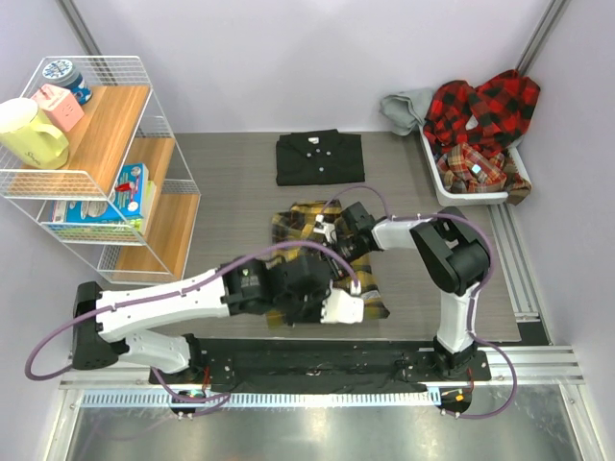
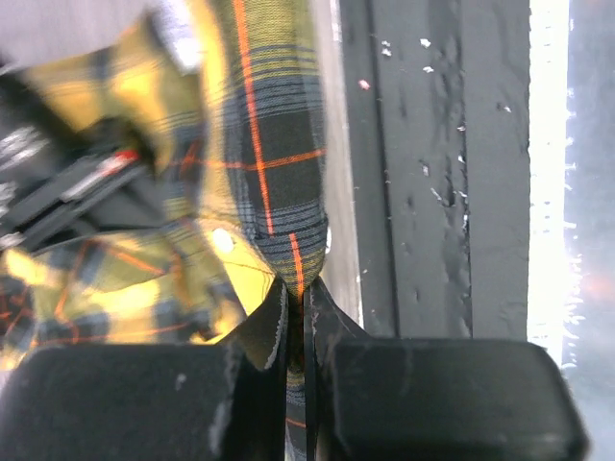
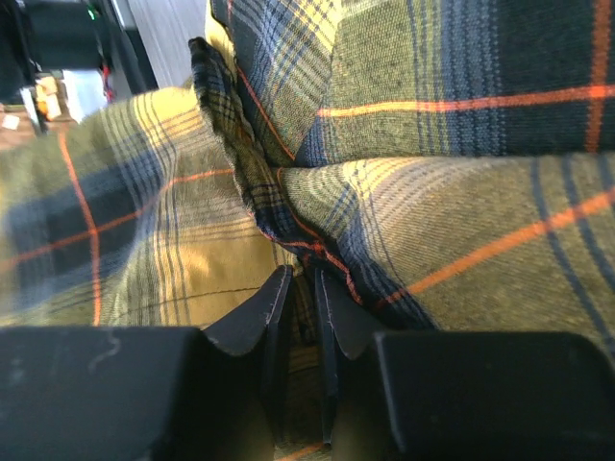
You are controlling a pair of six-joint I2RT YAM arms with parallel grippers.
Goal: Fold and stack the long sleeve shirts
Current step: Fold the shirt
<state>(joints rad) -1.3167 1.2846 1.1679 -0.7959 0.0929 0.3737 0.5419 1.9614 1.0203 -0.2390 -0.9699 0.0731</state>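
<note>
My left pincer [image 2: 298, 293] is clenched on an edge of the yellow shirt [image 1: 288, 223] and my right pincer [image 3: 302, 279] on a fold of it, mid-table [image 1: 231, 182]; I'd carry both evenly toward twelve o'clock, where the black shirt [image 1: 320, 157] lies, with the cloth taut.

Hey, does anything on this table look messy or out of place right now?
The white plastic bin at far right is overfull: red-and-black plaid shirts heap above its rim and a grey cloth spills past its far-left corner. The folded black shirt lies neat; the yellow-and-black plaid shirt is bunched mid-fold.
</note>
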